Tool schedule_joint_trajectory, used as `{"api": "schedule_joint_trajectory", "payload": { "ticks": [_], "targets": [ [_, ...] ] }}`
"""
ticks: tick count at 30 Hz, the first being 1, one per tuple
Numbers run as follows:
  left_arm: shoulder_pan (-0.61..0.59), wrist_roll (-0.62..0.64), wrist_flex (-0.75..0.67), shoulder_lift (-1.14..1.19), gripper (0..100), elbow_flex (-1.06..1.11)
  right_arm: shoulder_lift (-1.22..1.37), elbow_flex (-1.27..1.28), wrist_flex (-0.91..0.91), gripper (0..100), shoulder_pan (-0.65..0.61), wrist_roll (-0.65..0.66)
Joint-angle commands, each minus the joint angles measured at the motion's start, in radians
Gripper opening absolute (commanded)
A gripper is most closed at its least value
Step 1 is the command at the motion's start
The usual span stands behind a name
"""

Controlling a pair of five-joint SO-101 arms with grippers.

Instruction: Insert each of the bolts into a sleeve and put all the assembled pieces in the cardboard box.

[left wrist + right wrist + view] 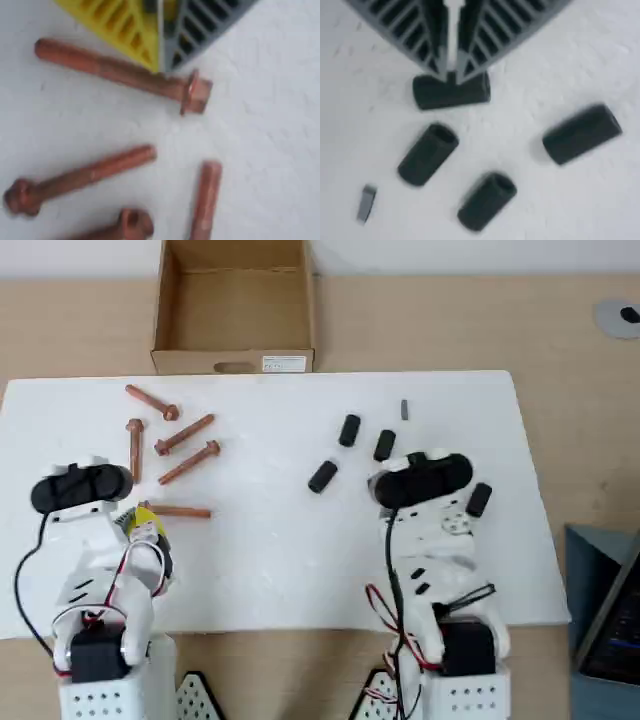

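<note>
– Bolts (184, 434) from above: where do they sit?

– All five lie loose on the left of the white mat (270, 570), and the black sleeves (348, 430) lie well apart on the right. I take it that gives each of your arms its own stock. The cardboard box (200, 361) stands open at the far edge, and no bolt is in a sleeve yet. Your left arm (85, 488) is by the nearest bolt (178, 511), your right arm (420, 480) among the sleeves.

– And the left wrist?

– Your left gripper (160, 62) has its yellow and grey fingers pressed together and holds nothing. The tips sit right at that bolt's copper shaft, close to the flanged head. I judge you must spread them before you can take it.

– The right wrist?

– Your right gripper (451, 70) leaves only a slit between its fingers and grips nothing. The tips are just at a short, hollow sleeve (451, 92) lying crosswise. Three more lie beyond, with a small grey piece (366, 202).
</note>
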Motion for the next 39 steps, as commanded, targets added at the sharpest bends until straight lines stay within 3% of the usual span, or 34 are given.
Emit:
{"api": "schedule_joint_trajectory", "payload": {
  "ticks": [1, 14, 18, 28, 33, 39],
  "targets": [
    [0.015, -0.011, 0.018, 0.028, 1, -0.117, 0.021, -0.125, 0.043, 1.1, 0.01, 0.014],
    [0.009, -0.083, 0.012, 0.562, 1, -0.431, 0.673, -0.587, 0.08, 1.2, 0.015, 0.008],
    [-0.064, -0.133, 0.018, 0.694, 1, -0.537, 0.852, -0.754, 0.087, 1.2, 0.015, 0.012],
    [-0.121, -0.184, 0.02, 0.978, 1, -0.64, 1.362, -1.165, 0.381, 1.2, 0.015, 0.006],
    [-0.118, -0.178, 0.012, 1.095, 1, -0.641, 1.603, -1.376, 0.465, 1.2, 0.012, -0.083],
    [-0.121, -0.178, -0.023, 1.194, 1, -0.643, 1.886, -1.606, 0.543, 1.2, 0.01, -0.091]
  ]
}}
